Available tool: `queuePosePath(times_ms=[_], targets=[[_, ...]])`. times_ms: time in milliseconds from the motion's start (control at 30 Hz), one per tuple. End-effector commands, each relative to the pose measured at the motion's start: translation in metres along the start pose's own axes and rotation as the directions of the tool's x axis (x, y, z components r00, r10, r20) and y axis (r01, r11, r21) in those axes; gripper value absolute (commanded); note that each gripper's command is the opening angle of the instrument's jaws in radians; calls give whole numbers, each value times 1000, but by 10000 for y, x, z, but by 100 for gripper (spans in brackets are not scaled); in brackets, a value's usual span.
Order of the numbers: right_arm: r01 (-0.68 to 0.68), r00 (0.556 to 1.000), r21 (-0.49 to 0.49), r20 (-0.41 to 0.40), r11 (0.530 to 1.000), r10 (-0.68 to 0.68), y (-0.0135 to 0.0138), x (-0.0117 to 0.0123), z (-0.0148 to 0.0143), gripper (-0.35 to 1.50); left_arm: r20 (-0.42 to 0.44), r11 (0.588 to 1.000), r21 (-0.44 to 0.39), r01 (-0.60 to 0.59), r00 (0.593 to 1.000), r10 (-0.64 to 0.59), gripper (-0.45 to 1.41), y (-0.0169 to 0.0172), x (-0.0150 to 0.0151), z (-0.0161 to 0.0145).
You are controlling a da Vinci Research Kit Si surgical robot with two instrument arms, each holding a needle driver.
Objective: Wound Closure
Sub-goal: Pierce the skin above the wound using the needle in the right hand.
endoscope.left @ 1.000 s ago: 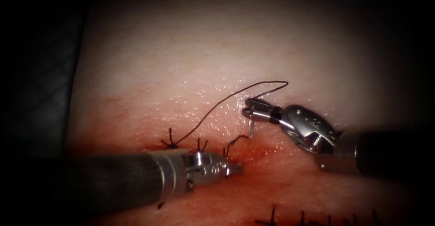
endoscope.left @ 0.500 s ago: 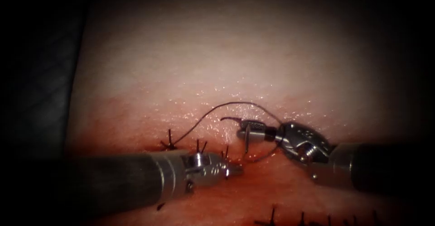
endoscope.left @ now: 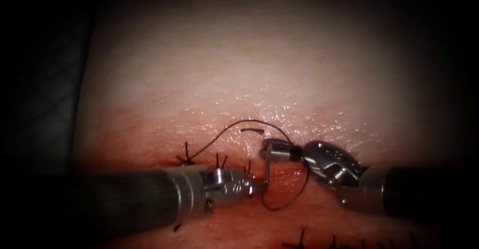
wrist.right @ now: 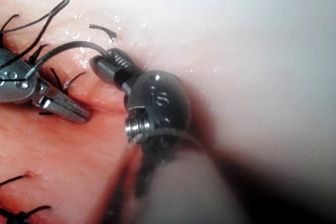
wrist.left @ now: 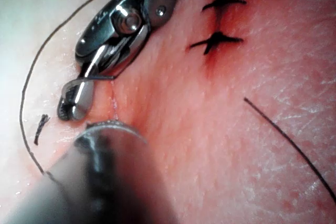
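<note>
The tissue [endoscope.left: 259, 69] is the largest thing in view, pale across its upper part and reddened toward the cut [endoscope.left: 284, 171], which runs across the endoscope view between the two tools, wet with red fluid [endoscope.left: 299, 199]. Along the cut to the left sit earlier stitches [endoscope.left: 185, 154] with short dark tails; another row of stitches [endoscope.left: 301, 240] shows at the lower edge of the endoscope view, and in the left wrist view dark knots [wrist.left: 218, 40] lie on the reddened surface.

The left tool [endoscope.left: 257, 186] comes in on a thick dark shaft from the left and lies low along the cut. Its jaws are together, their tip just beside the lower end of the needle; whether they grip it cannot be told.

The right tool [endoscope.left: 272, 149] enters from the right, its wrist bent toward the cut. Its jaws are clamped on the needle [endoscope.left: 268, 166] near the needle's upper end, and the needle hangs down from them toward the cut. Whether its lower end enters the tissue cannot be told.

The thread [endoscope.left: 234, 129] rises from the leftmost stitch, arcs over above the right tool's jaws, then drops in a loop below them across the cut. A short cut end of thread [endoscope.left: 252, 127] lies loose on the tissue under the arc, just above the right tool's jaws.
</note>
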Motion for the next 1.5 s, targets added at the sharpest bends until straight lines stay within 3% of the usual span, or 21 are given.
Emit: queuePosePath(times_ms=[33,100,133,300,433,467,567,600,800,833,900,933,1000,1067,1300,1500], targets=[[40,998,7,-38,999,-39,-1,6,8,27,0,1000,0,-1,1000,1,-43,0,2,7],[90,993,-15,-78,996,-91,-5,16,10,98,0,1000,0,-1,1000,1,-43,1,1,7],[130,987,-32,-86,991,-132,-6,21,11,120,0,1000,0,0,1000,0,-43,1,2,7],[363,924,-103,-93,926,-372,-5,49,4,143,0,1000,-1,0,1000,0,-42,2,2,6],[519,846,-173,-38,837,-532,-5,60,-1,148,-1,1000,-2,-1,1000,1,-42,2,1,4],[589,800,-197,3,784,-600,-8,66,-3,148,-1,1000,-2,-1,1000,1,-42,2,1,4],[696,710,-212,55,686,-702,-16,72,-3,148,-1,1000,-2,-2,1000,2,-42,2,1,4],[761,639,-214,86,612,-765,-23,76,-3,148,-1,1000,-3,-2,1000,2,-42,2,1,4],[865,493,-177,116,470,-862,-42,84,2,146,-1,1000,-2,-2,1000,2,-42,2,1,4],[896,432,-174,130,408,-893,-47,83,6,146,-1,1000,-3,-2,1000,2,-42,2,1,4],[913,391,-181,134,365,-911,-52,83,10,146,-1,1000,-3,-2,1000,2,-42,2,1,4],[934,325,-201,134,296,-936,-61,84,14,146,-1,1000,-3,-2,1000,2,-42,1,1,4],[938,292,-232,122,259,-949,-68,87,17,146,-1,1000,-3,-2,1000,2,-42,1,0,5],[948,220,-265,151,175,-964,-77,95,18,146,-1,1000,-3,-2,1000,2,-42,1,0,5],[950,162,-297,200,98,-966,-92,109,17,148,-1,1000,-3,-2,1000,2,-43,1,0,4],[967,139,-238,211,87,-968,-82,101,32,140,-1,1000,-3,-2,1000,2,-43,2,0,2]])
